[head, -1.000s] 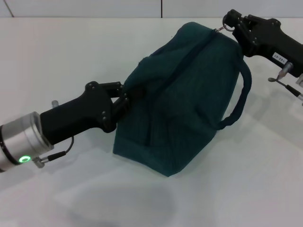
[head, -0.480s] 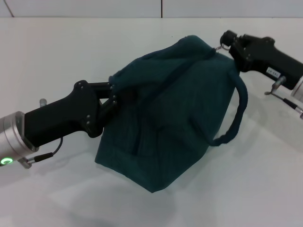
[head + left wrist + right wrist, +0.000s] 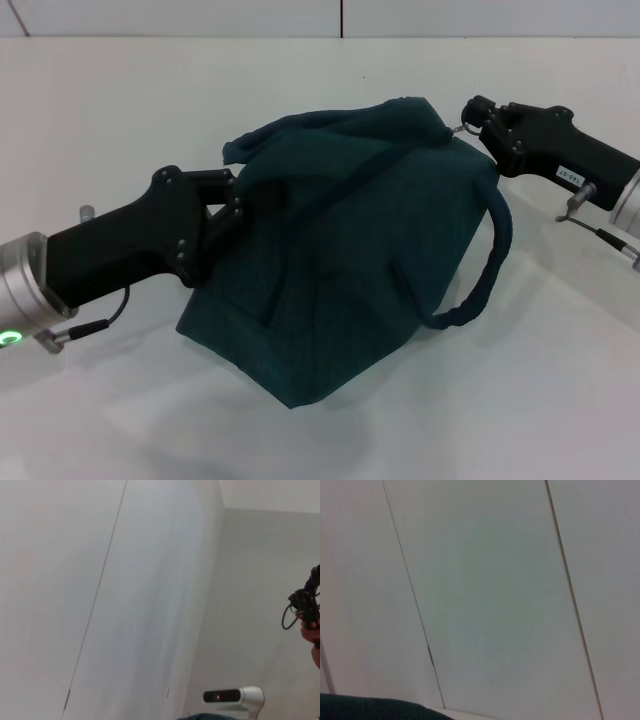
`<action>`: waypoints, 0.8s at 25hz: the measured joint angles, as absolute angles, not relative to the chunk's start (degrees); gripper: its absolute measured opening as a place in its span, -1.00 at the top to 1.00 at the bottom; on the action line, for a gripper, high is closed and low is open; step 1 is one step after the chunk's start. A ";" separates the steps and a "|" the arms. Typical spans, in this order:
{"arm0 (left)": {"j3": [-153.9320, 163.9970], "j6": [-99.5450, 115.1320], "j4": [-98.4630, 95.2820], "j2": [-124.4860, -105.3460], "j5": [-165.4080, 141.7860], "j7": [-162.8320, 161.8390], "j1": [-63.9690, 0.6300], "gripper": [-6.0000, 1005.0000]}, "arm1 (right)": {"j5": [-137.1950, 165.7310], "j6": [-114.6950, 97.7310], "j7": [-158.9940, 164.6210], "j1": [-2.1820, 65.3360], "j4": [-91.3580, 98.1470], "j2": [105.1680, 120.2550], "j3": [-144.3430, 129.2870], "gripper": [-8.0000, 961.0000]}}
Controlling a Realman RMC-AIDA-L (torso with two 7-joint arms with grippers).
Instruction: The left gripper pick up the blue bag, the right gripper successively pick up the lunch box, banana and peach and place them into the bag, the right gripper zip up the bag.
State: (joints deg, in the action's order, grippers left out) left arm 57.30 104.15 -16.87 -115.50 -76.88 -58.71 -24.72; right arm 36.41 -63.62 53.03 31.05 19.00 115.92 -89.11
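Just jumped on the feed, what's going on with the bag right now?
Both arms have the blue bag between them, over the white table. The left gripper grips the fabric at one end of the bag's top. The right gripper is at the other end, pinching the zipper pull. The bag looks zipped shut along its top, with one carry strap hanging loose. No lunch box, banana or peach is visible outside.

Even, bright overhead light, soft shadow cast under the bag (image 3: 350, 240) on the white table (image 3: 540, 400), both wrist views hazy.
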 joint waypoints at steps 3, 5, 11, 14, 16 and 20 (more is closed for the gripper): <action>57.28 104.16 -16.87 -115.49 -76.50 -59.21 -24.59 0.79 | 36.40 -63.42 52.53 30.84 19.04 115.91 -88.87 0.95; 57.20 104.16 -16.87 -115.49 -76.27 -59.33 -24.52 0.79 | 36.57 -62.61 52.15 31.20 18.44 115.90 -89.04 0.95; 57.06 103.96 -16.64 -115.54 -72.81 -59.29 -24.02 0.78 | 36.53 -64.21 49.71 30.73 18.48 115.82 -89.49 0.95; 56.97 103.27 -16.17 -115.58 -71.53 -59.46 -23.99 0.77 | 36.11 -68.11 49.07 29.81 17.94 115.64 -87.62 0.95; 56.65 102.41 -16.08 -115.85 -71.25 -59.37 -23.91 0.76 | 35.98 -71.75 48.46 28.70 18.11 115.60 -87.15 0.95; 56.23 101.61 -16.05 -116.18 -71.33 -59.33 -23.80 0.76 | 35.61 -70.56 46.52 28.05 18.22 115.78 -86.09 0.95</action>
State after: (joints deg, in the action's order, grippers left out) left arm 56.23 101.61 -16.05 -116.18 -71.33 -59.33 -23.79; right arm 35.61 -70.56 46.52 28.05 18.22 115.78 -86.09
